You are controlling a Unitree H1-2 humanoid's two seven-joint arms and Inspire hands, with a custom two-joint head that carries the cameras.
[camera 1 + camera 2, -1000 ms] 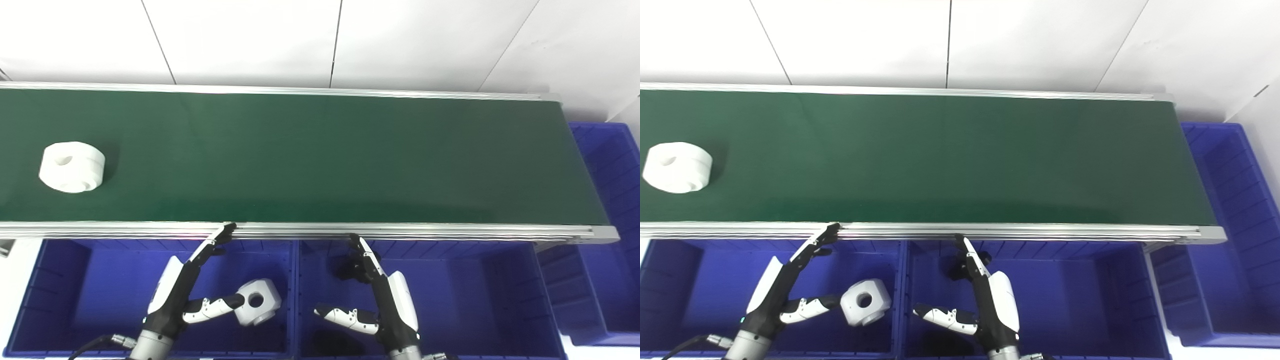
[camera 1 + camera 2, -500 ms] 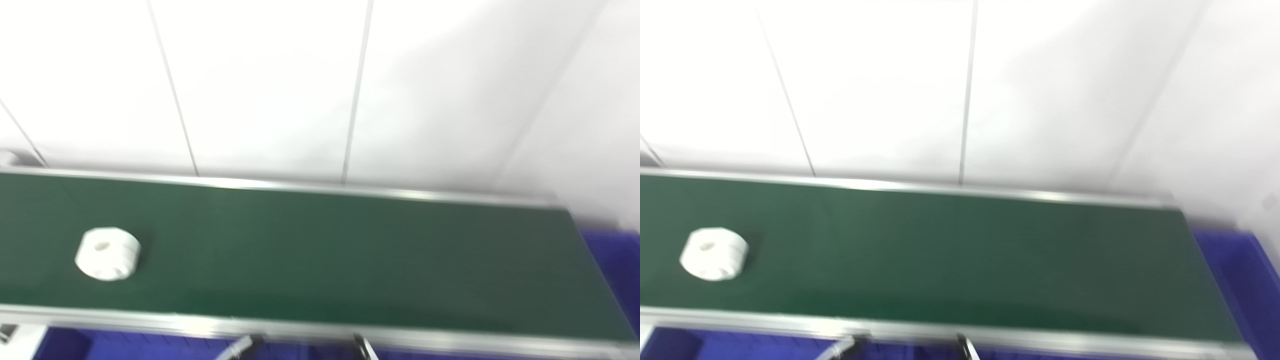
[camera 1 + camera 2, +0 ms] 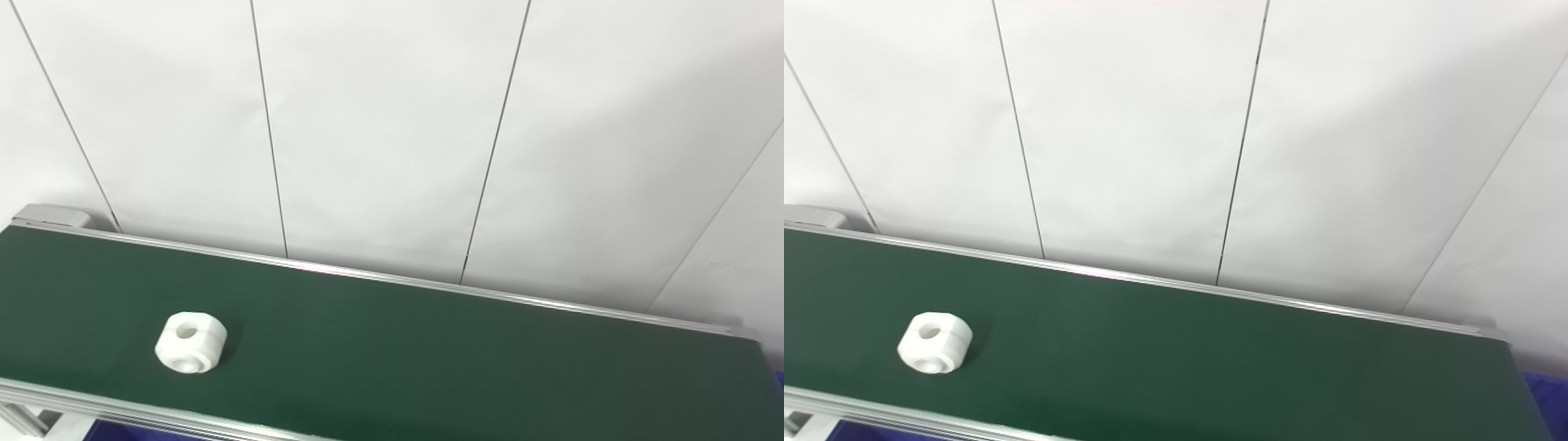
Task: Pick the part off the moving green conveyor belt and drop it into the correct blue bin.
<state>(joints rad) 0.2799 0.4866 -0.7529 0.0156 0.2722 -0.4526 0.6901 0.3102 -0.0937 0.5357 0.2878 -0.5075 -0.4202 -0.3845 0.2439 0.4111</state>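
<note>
Robot body out of frame in both eye views (arms, casing, cables unseen).

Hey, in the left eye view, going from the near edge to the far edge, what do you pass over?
Near aluminium rail → white part on the green conveyor belt → far aluminium rail → white panelled wall. Neither hand is in view.

Bright, even light, sharp focus, soft shadow right of the white part [image 3: 190,342].
</note>
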